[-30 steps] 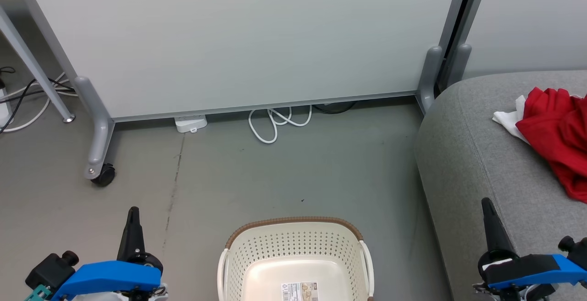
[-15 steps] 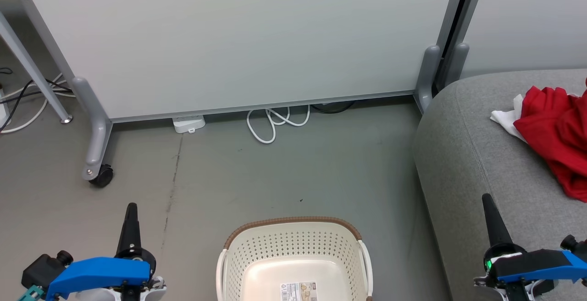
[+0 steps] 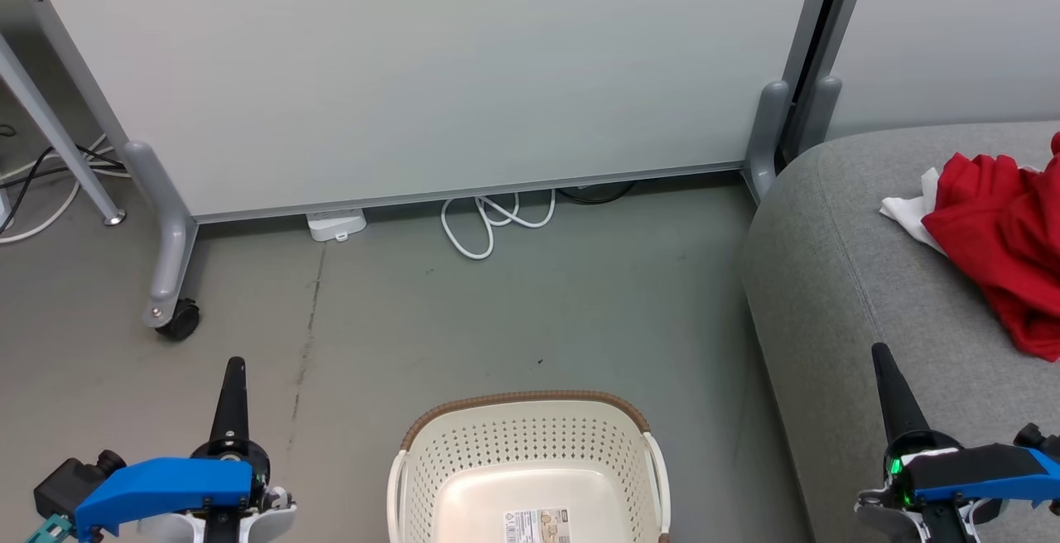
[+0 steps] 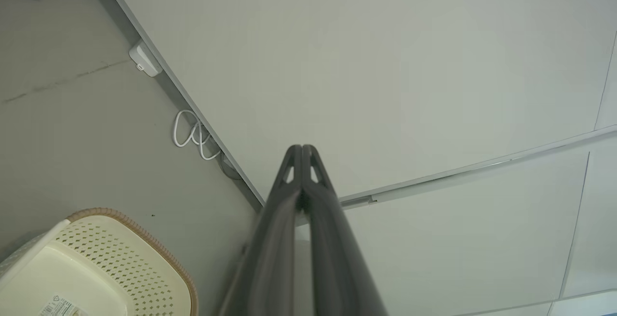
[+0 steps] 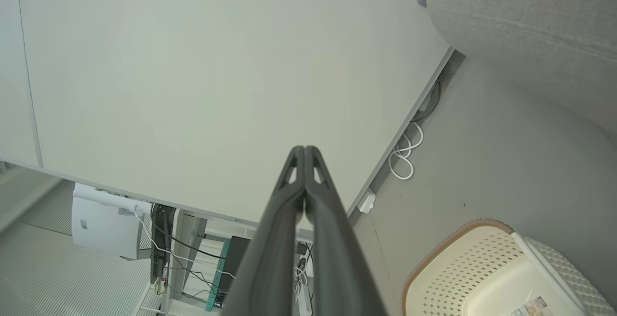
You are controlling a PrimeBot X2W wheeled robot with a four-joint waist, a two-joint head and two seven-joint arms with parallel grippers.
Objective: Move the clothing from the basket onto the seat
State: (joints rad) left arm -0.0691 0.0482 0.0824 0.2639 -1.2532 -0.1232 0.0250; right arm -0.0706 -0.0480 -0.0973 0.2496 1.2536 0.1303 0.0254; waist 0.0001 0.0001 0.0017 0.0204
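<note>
Basket (image 3: 522, 399) looked empty, clothing (image 3: 1002, 253) on seat (image 3: 828, 295). My left fingers (image 3: 232, 394), right fingers (image 3: 890, 394) pressed together, gripping nothing. Judged task finished; next move: just stand down.

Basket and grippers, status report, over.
Left gripper and right gripper shut, empty. Basket, visible part, holds just a label. Red clothing lies on seat. Nothing in the way.

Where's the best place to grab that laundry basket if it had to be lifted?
Probably take the laundry basket by its white side handles, one on each side, coming down from above: it stands upright, and each handle bows out from the wall, leaving a gap.
</note>
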